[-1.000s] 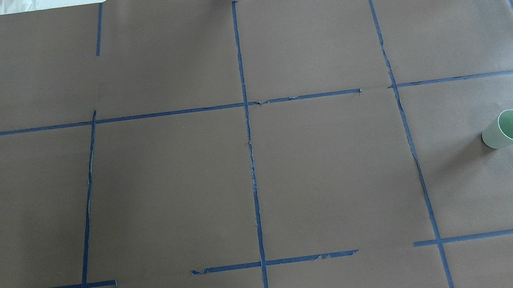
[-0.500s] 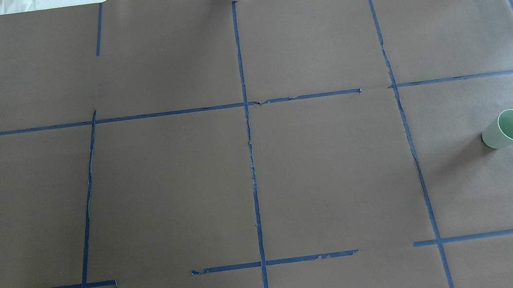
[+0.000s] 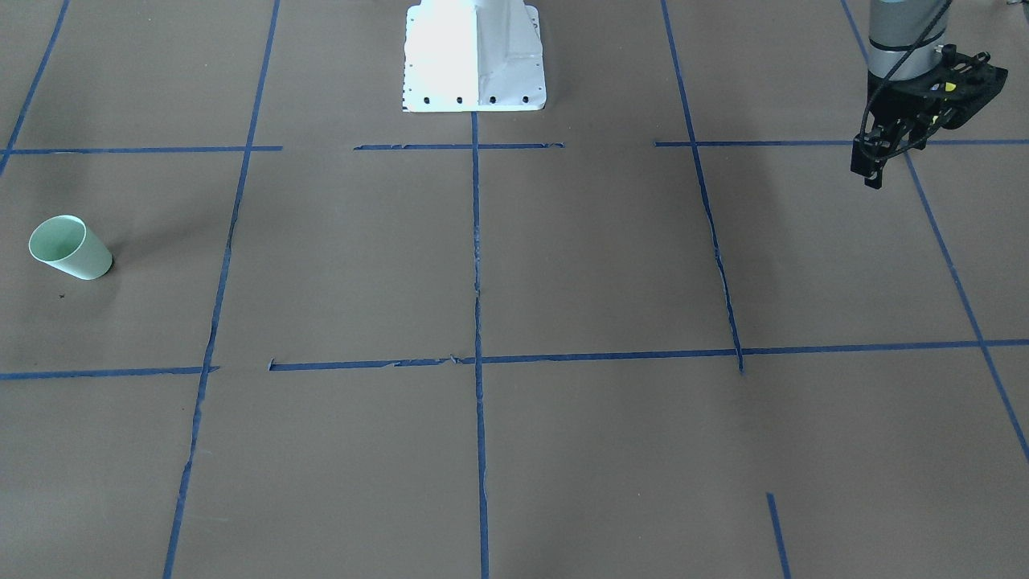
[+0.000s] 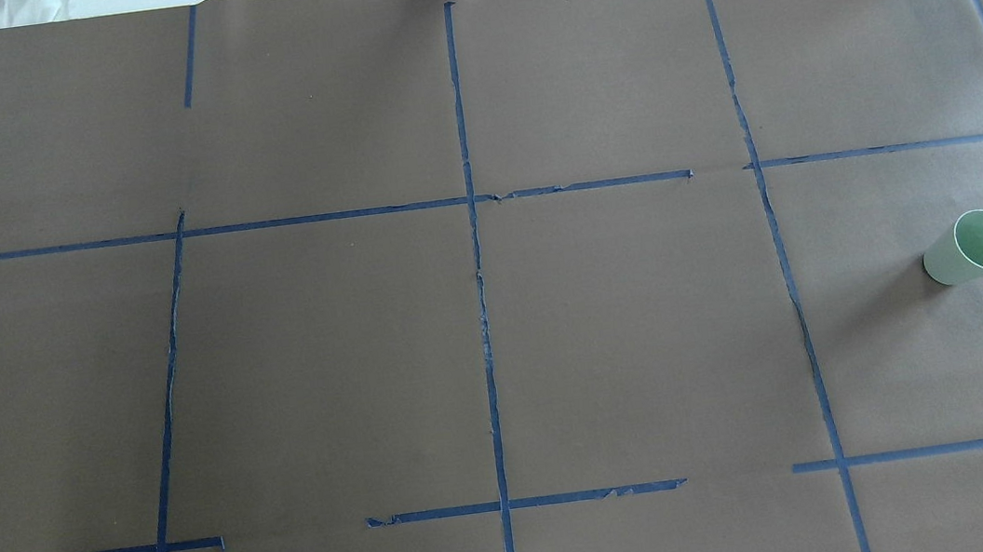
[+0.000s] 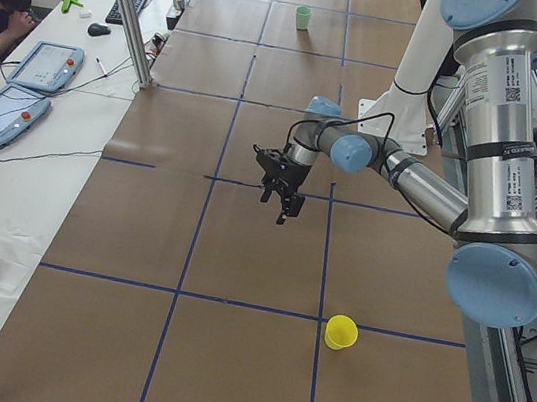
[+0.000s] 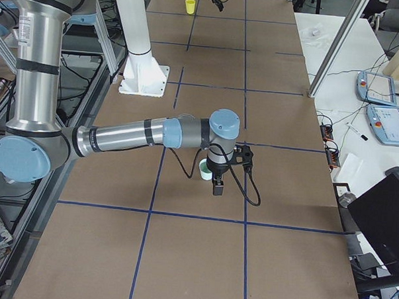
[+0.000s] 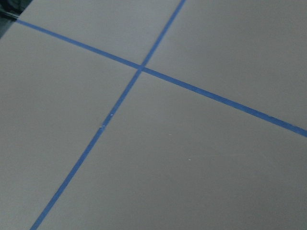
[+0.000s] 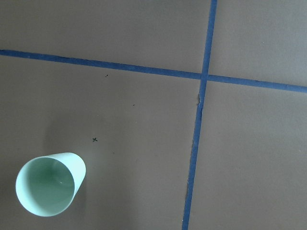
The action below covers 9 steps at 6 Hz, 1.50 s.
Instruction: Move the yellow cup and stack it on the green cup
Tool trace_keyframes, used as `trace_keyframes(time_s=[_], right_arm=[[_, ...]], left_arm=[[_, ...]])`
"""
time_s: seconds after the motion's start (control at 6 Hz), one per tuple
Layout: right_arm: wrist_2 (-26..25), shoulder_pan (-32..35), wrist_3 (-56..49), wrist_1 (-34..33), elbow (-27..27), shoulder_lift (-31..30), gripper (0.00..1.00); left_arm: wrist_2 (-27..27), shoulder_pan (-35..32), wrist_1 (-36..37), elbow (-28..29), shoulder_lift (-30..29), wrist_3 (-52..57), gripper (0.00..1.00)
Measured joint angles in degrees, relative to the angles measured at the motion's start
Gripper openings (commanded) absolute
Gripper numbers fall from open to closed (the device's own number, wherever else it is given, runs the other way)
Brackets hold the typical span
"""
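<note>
The green cup (image 4: 971, 247) stands upright at the table's right side, seen also in the front view (image 3: 71, 248) and from above in the right wrist view (image 8: 48, 184). The yellow cup (image 5: 341, 331) stands upright near the table's left end, outside the overhead and front views. My left gripper (image 3: 870, 169) hangs above the table, short of the yellow cup and empty, its fingers wide open. My right gripper (image 6: 216, 187) hovers just beside the green cup; I cannot tell whether it is open or shut.
Blue tape lines (image 4: 484, 314) divide the brown table cover into squares. The white robot base (image 3: 474, 56) sits at the near middle edge. An operator (image 5: 0, 4), tablets and a keyboard are on the side bench beyond the table's far edge.
A black part of my left arm's wrist has come into the overhead view at its left edge. The green cup has not moved.
</note>
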Motion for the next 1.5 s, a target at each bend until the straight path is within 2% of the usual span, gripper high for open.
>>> trace_keyframes(time_s=[0.17, 0.33, 0.5, 0.67, 0.83, 1.17, 1.5], right_arm=[[0.0, -0.03, 0.01, 0.0, -0.01, 0.0, 1.0], [0.0, -0.05, 0.02, 0.0, 0.0, 0.03, 1.0], [0.0, -0.06, 0.05, 0.0, 0.03, 0.21, 1.0], [0.02, -0.06, 0.09, 0.0, 0.03, 0.39, 1.0], [0.09, -0.06, 0.13, 0.0, 0.03, 0.46, 1.0], [0.51, -0.06, 0.19, 0.0, 0.03, 0.93, 1.0], [0.61, -0.06, 0.26, 0.0, 0.03, 1.25, 1.0]], left_arm=[[5.96, 7.16, 5.3, -0.64, 2.83, -16.51, 1.0], [9.42, 14.62, 14.52, -0.87, 3.91, -32.89, 1.0], [10.17, 21.26, 23.14, -0.96, 4.26, -47.24, 1.0], [8.65, 25.61, 29.01, -0.79, 4.38, -58.38, 1.0], [5.91, 28.8, 32.23, 0.31, 4.41, -66.81, 1.0], [2.33, 34.16, 33.75, 7.55, 3.96, -77.42, 1.0], [1.39, 35.61, 33.14, 15.09, 2.57, -80.27, 1.0]])
